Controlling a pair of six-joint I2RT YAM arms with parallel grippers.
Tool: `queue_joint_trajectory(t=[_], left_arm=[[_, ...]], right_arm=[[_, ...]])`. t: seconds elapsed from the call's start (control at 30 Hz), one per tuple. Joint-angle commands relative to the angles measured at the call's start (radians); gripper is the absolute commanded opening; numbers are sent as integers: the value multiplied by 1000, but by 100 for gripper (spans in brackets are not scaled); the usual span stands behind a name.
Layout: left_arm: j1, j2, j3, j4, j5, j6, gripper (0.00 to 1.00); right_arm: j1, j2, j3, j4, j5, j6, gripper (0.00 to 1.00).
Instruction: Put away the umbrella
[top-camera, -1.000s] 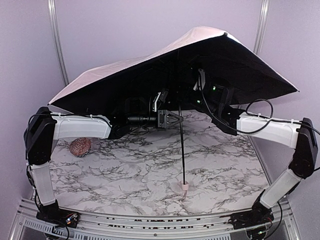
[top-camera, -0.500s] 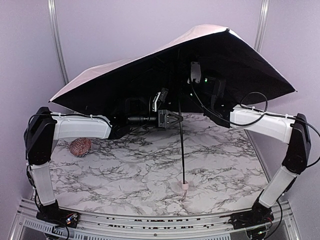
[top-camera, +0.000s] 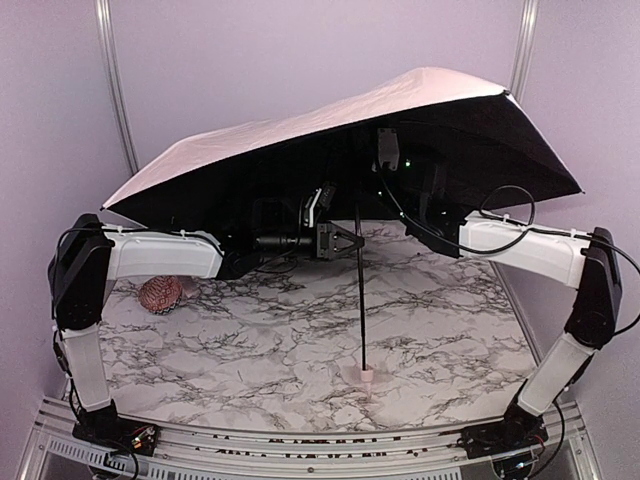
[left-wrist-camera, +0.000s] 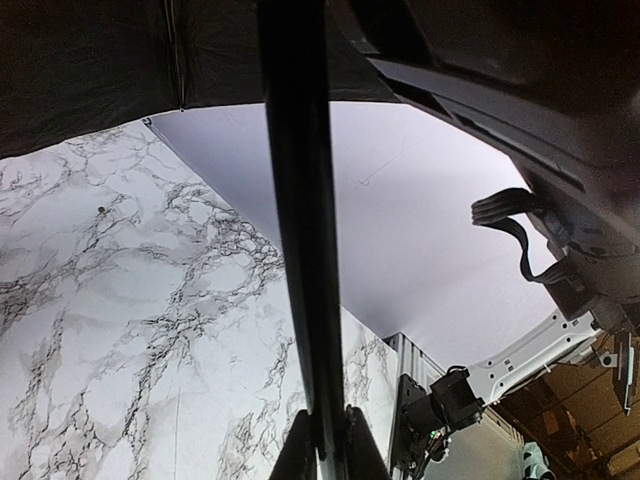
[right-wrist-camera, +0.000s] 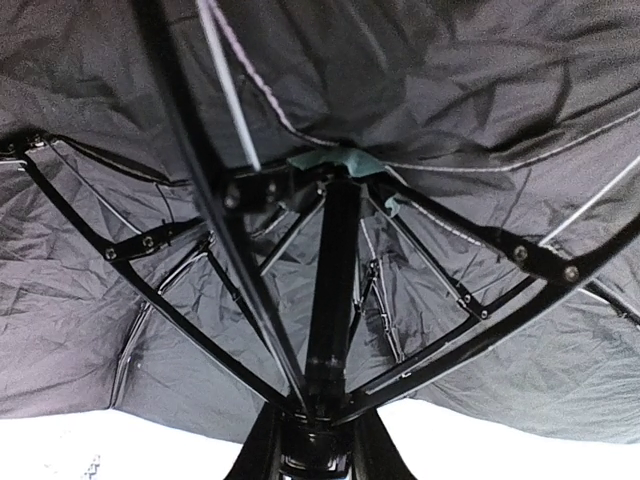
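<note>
The umbrella (top-camera: 330, 120) is open, pale pink outside and black inside, and spans both arms. Its thin black shaft (top-camera: 361, 300) runs down to the pale pink handle knob (top-camera: 366, 375), which rests on the marble table. My left gripper (top-camera: 343, 240) is shut on the shaft just below the canopy; in the left wrist view the shaft (left-wrist-camera: 300, 200) passes between its fingers (left-wrist-camera: 296, 455). My right gripper (right-wrist-camera: 318, 425) is under the canopy, shut on the black runner (right-wrist-camera: 325, 400) where the ribs meet the shaft. In the top view it is mostly hidden in the dark lining.
A small reddish-pink knobbly ball (top-camera: 160, 294) lies at the table's left, beside the left arm. The marble table (top-camera: 250, 350) is bounded by purple walls and a metal rail at the near edge. The canopy overhangs the back half of the table.
The right arm shifted slightly under the canopy. The canopy tilted and flattened, its high edge swinging to the right. The left gripper and handle knob stayed almost still.
</note>
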Motion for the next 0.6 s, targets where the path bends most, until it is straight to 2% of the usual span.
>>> queue_joint_trajectory(t=[0.0, 0.13, 0.3, 0.57], left_arm=[[42, -48, 8, 86, -20, 73, 0], [34, -79, 33, 86, -39, 166, 0], [22, -116, 21, 103, -146, 280, 0], [17, -92, 79, 163, -125, 280, 0]], right_arm=[[4, -47, -75, -87, -57, 30, 6], [19, -74, -190, -75, -146, 68, 6], [41, -124, -315, -20, -193, 130, 8], [91, -126, -401, 14, -188, 203, 9]])
